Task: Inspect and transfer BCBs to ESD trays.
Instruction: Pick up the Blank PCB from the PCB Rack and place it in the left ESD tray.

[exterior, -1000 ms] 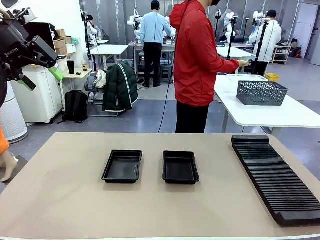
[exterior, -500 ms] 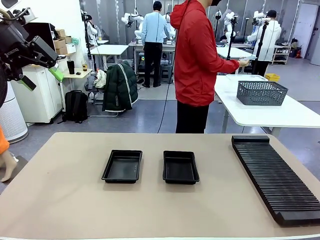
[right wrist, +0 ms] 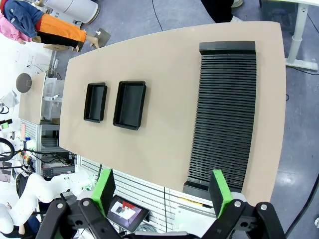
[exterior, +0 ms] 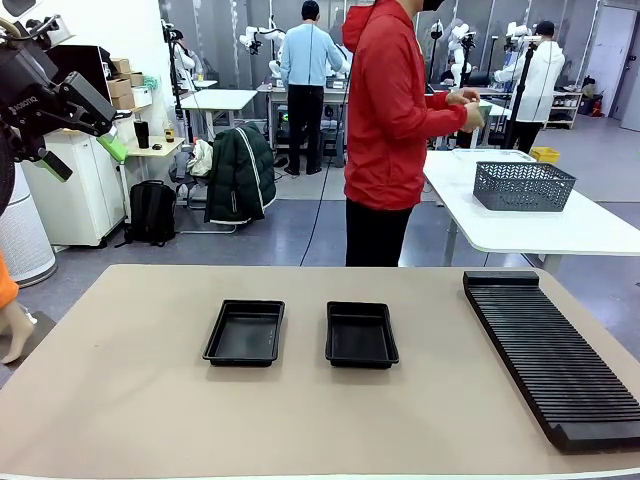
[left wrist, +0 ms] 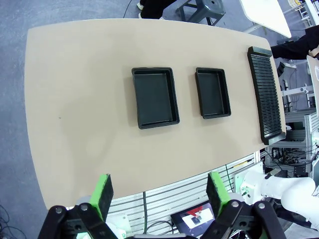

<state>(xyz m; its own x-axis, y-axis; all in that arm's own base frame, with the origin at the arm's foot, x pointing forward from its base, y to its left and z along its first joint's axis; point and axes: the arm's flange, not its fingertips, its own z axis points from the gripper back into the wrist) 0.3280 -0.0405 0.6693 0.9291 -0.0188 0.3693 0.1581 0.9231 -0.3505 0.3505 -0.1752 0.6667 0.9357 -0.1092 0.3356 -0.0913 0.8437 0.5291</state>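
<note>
Two ESD trays (exterior: 246,304) sit side by side, slightly apart, mid-table in the front view, and my left gripper (exterior: 85,150) hangs high at the left. Left wrist view: my fingers stand wide apart over the table's edge. Right wrist view: my right gripper (right wrist: 162,178) also gapes, with the slotted rack (right wrist: 224,114) beyond it.

The left ESD tray (exterior: 245,332) lies beside the right ESD tray (exterior: 361,334) on the table (exterior: 120,400), rack (exterior: 555,355) farther right
</note>
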